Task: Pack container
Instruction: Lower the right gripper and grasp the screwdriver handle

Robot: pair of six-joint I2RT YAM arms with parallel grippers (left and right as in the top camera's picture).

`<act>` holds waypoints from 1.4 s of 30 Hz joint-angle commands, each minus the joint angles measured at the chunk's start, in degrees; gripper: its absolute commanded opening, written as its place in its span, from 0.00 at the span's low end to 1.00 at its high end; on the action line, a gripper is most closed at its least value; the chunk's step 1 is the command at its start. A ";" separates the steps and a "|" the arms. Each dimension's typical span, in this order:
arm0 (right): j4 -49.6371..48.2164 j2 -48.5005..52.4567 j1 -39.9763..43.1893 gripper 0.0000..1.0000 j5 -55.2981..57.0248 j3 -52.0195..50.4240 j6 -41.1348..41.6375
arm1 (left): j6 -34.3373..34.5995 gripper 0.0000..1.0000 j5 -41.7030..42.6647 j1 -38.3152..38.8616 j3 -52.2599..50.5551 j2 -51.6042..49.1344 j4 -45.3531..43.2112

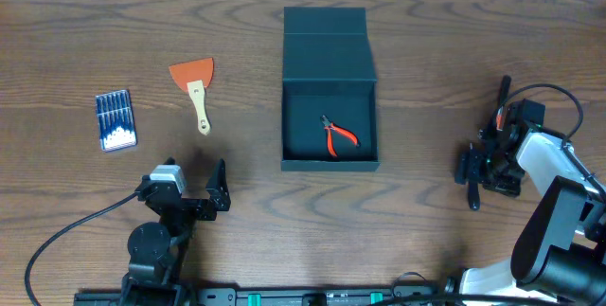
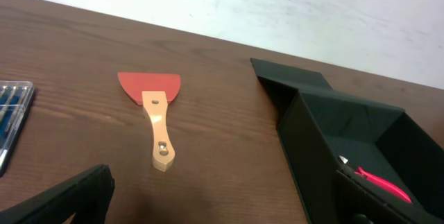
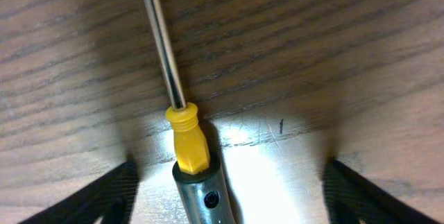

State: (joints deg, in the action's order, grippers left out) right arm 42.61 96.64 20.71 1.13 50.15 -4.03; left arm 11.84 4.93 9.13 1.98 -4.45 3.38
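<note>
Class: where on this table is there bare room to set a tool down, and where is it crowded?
Free: the strip between the container and the right gripper; a narrower one between scraper and container. Crowded: the left, around the bit case, and under the right gripper, where a screwdriver lies.

The overhead view looks straight down on the whole worktop (image 1: 426, 22), the left wrist view sits low near the near-left corner, facing the far edge and sharing scraper (image 2: 156, 113) and container (image 2: 333, 141), and the right wrist view stares down closely at a screwdriver (image 3: 186, 141) by the right edge.
</note>
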 commanded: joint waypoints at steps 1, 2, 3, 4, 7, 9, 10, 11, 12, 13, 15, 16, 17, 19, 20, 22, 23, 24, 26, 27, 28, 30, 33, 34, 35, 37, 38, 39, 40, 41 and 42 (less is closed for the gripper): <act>-0.15 2.16 0.59 0.69 -1.86 -0.72 0.37 | 0.09 0.99 0.42 0.17 -0.90 -0.02 1.92; -0.15 2.16 0.59 0.64 -1.90 -0.72 0.35 | 0.09 0.99 0.42 0.17 -0.90 -0.02 1.92; -0.15 2.16 0.59 0.62 -2.10 -0.72 0.37 | 0.09 0.99 0.42 0.17 -0.90 -0.02 1.92; -0.13 2.16 0.59 0.61 -2.19 -0.72 0.35 | 0.09 0.99 0.42 0.17 -0.90 -0.02 1.92; -0.13 2.16 0.59 0.53 -2.27 -0.72 0.37 | 0.09 0.99 0.42 0.17 -0.90 -0.02 1.92; -0.13 2.16 0.59 0.52 -2.29 -0.72 0.79 | 0.09 0.99 0.42 0.17 -0.90 -0.02 1.92; -0.13 2.16 0.59 0.52 -2.49 -0.72 0.76 | 0.09 0.99 0.42 0.17 -0.90 -0.02 1.92; -0.15 2.16 0.59 0.50 -2.71 -0.72 0.79 | 0.09 0.99 0.42 0.17 -0.90 -0.02 1.92; -0.15 2.16 0.59 0.49 -2.86 -0.72 0.79 | 0.11 0.99 0.42 0.17 -0.90 -0.02 1.92; -0.15 2.16 0.59 0.49 -2.91 -0.72 0.79 | 0.11 0.99 0.42 0.17 -0.90 -0.02 1.92; -0.15 2.16 0.59 0.49 -2.91 -0.72 0.76 | 0.11 0.98 0.42 0.17 -0.90 -0.02 1.92; -0.15 2.16 0.59 0.49 -2.89 -0.72 0.76 | 0.09 0.99 0.42 0.17 -0.90 -0.02 1.92; -0.15 2.16 0.59 0.46 -2.89 -0.72 0.76 | 0.09 0.99 0.42 0.17 -0.90 -0.02 1.92; -0.15 2.16 0.59 0.39 -2.89 -0.72 0.76 | 0.11 0.99 0.42 0.17 -0.90 -0.02 1.92; -0.15 2.16 0.59 0.34 -2.89 -0.72 0.76 | 0.09 0.99 0.42 0.17 -0.90 -0.02 1.92; -0.17 2.16 0.59 0.29 -2.89 -0.72 0.76 | 0.11 0.99 0.42 0.17 -0.90 -0.02 1.92; -0.15 2.16 0.59 0.27 -2.89 -0.72 0.79 | 0.11 0.99 0.42 0.17 -0.90 -0.02 1.92; -0.15 2.16 0.59 0.25 -2.89 -0.72 0.76 | 0.09 0.99 0.42 0.17 -0.90 -0.02 1.90; -0.15 2.16 0.59 0.23 -2.89 -0.72 0.79 | 0.09 0.99 0.42 0.17 -0.90 -0.02 1.90; -0.15 2.16 0.59 0.22 -2.89 -0.72 0.79 | 0.09 0.98 0.42 0.17 -0.90 -0.02 1.92; -0.15 2.16 0.59 0.21 -2.89 -0.72 0.79 | 0.09 0.99 0.42 0.17 -0.90 -0.02 1.90; -0.15 2.16 0.59 0.20 -2.91 -0.72 0.79 | 0.09 0.98 0.42 0.17 -0.90 -0.02 1.90; -0.15 2.16 0.59 0.17 -2.93 -0.72 0.81 | 0.11 0.98 0.42 0.17 -0.90 -0.02 1.90; -0.15 2.16 0.59 0.16 -2.97 -0.72 0.83 | 0.11 0.98 0.42 0.17 -0.90 -0.02 1.90; -0.15 2.16 0.59 0.15 -3.10 -0.72 0.87 | 0.11 0.99 0.42 0.17 -0.90 -0.02 1.90; -0.15 2.16 0.59 0.12 -3.10 -0.72 1.46 | 0.11 0.99 0.42 0.17 -0.90 -0.02 1.90; -0.15 2.16 0.59 0.11 -3.08 -0.72 1.46 | 0.09 0.99 0.42 0.17 -0.90 -0.02 1.90; -0.15 2.16 0.59 0.09 -3.08 -0.72 1.49 | 0.11 0.99 0.42 0.17 -0.90 -0.02 1.90; -0.15 2.16 0.59 0.06 -3.08 -0.72 1.46 | 0.09 0.99 0.42 0.17 -0.90 -0.02 1.90; -0.17 2.16 0.59 0.03 -3.08 -0.72 1.62 | 0.09 0.99 0.42 0.17 -0.90 -0.02 1.90; -0.17 2.16 0.59 0.01 -3.08 -0.72 1.90 | 0.11 0.99 0.42 0.17 -0.90 -0.02 1.90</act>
State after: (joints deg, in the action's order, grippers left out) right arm 42.59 96.68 20.71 0.86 50.37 -3.03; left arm 11.84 4.91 9.13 1.98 -4.45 3.38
